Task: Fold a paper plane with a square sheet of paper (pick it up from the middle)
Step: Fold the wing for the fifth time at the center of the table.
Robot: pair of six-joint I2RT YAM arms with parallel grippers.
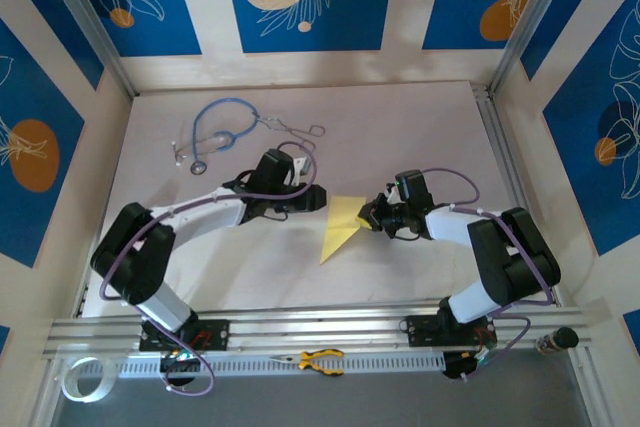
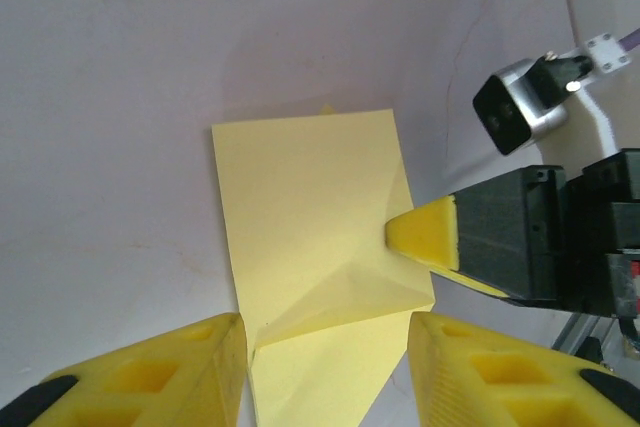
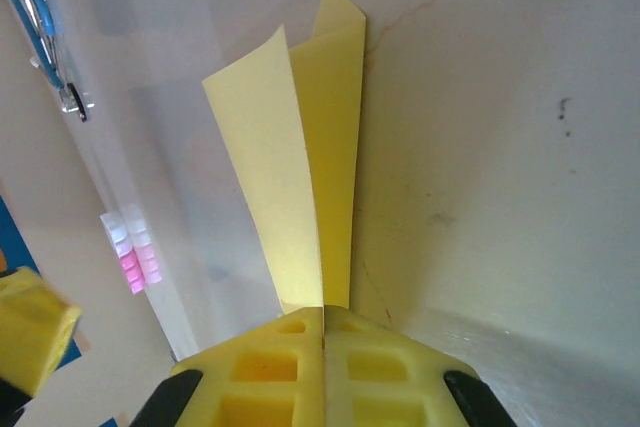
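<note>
**Obs.** Sheet of paper [image 1: 340, 229] sits mid-table [image 1: 410, 137], between the 2 grippers, and is part-folded. From above it reads as a narrow triangle with its tip toward the arm bases. In the right wrist view 2 layers rise from a shared crease rather than lying flat.

**Right gripper** [image 3: 322, 319]: jaws fully together, pinching the sheet's right-hand edge at the crease. Judgement: this is the anchor. It holds the layers aligned so the other arm can work on them.

**Left gripper** [image 2: 325, 342]: fingers roughly half apart, with nothing in them. They are well above the table, by the sheet's far left corner. I cannot tell whether either one touches the paper. Judgement: placed to take a flap or press a fold.

Stethoscope [image 1: 215, 132] and yellow-handled pliers [image 1: 320, 359] lie well apart from the work and play no part.

**Risk:** thin paper on a 1-point pinch. A tug from the left could slip or tear it.
</note>
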